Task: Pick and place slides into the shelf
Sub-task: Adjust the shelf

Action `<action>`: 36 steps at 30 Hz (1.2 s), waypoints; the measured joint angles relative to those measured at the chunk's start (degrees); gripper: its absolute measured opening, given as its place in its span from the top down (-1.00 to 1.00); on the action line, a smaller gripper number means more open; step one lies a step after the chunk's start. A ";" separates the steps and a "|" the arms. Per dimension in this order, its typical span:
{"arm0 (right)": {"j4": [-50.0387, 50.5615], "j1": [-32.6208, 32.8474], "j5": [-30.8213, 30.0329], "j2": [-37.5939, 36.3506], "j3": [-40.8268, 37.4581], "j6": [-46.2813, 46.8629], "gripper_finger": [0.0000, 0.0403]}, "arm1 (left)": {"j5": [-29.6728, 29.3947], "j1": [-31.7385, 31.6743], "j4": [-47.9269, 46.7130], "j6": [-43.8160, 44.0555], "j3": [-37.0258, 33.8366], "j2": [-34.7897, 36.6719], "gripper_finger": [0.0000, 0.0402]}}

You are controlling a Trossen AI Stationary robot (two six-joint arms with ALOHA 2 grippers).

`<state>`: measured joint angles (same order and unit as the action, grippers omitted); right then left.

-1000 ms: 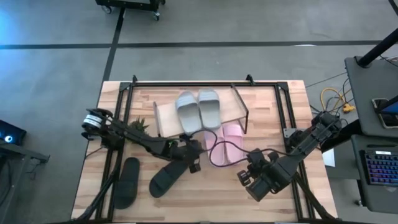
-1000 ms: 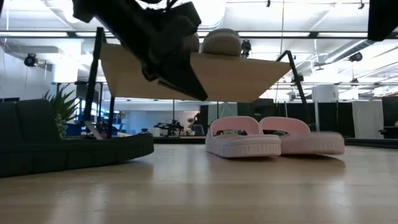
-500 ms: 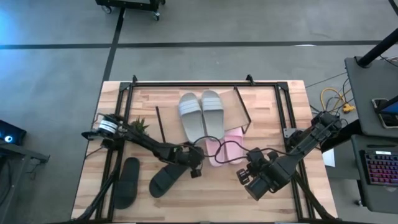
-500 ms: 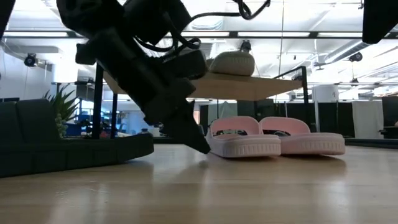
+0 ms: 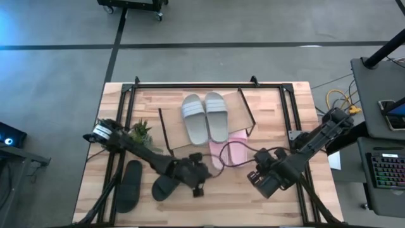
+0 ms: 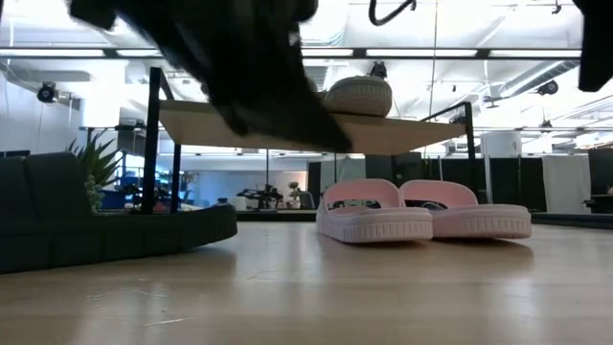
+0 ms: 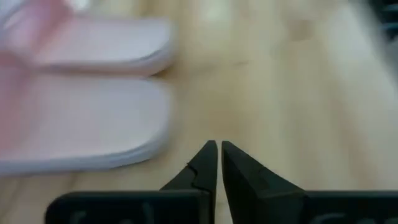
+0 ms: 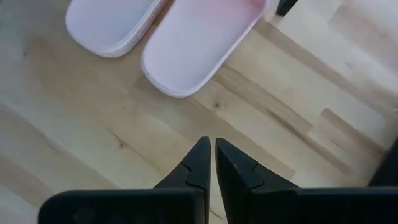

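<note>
Beside the shelf (image 5: 166,130), a potted plant (image 5: 140,132), behind black slides (image 5: 128,185).

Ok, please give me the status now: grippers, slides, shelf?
Left gripper and right gripper shut, empty. Grey-green pair on shelf top, pink pair under it. Two black slides on table.

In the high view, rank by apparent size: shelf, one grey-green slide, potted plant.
1. shelf, largest
2. grey-green slide
3. potted plant, smallest
</note>
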<state>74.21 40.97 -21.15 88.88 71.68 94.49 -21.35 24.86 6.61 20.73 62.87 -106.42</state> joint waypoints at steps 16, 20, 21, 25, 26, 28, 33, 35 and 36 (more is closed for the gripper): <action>-7.25 1.86 -6.02 -11.62 -15.04 2.04 0.91 | -21.22 18.67 -60.53 64.68 3.47 16.60 0.96; -7.22 1.18 -7.53 -11.60 -15.14 2.34 0.91 | -23.87 17.60 -63.19 66.71 3.45 16.52 0.96; -7.21 1.00 -7.52 -11.60 -15.15 2.34 0.91 | -24.56 16.77 -63.37 65.71 3.41 16.42 0.96; -7.25 1.01 -7.50 -11.58 -14.84 2.37 0.91 | -25.79 13.21 -68.37 64.10 2.95 16.04 0.96; -7.23 1.01 -7.50 -11.58 -14.74 2.54 0.91 | -26.22 12.23 -69.39 64.00 2.43 16.11 0.96; -7.06 1.01 -7.48 -11.58 -14.56 2.98 0.91 | -26.82 10.43 -69.06 63.95 0.91 16.34 0.96; -5.12 1.01 -8.38 -11.56 -14.34 8.04 0.91 | -27.54 7.60 -68.24 61.92 -2.17 17.00 0.96; -2.37 1.01 -10.60 -11.60 -14.34 13.15 0.91 | -27.32 7.14 -66.52 59.26 -2.71 16.95 0.96; -0.61 0.92 -12.06 -11.77 -14.34 16.27 0.91 | -27.31 7.00 -65.63 57.99 -2.76 16.96 0.96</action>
<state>73.60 41.89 -33.21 77.10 57.34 110.76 -48.66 31.86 -59.02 78.72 60.12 -89.46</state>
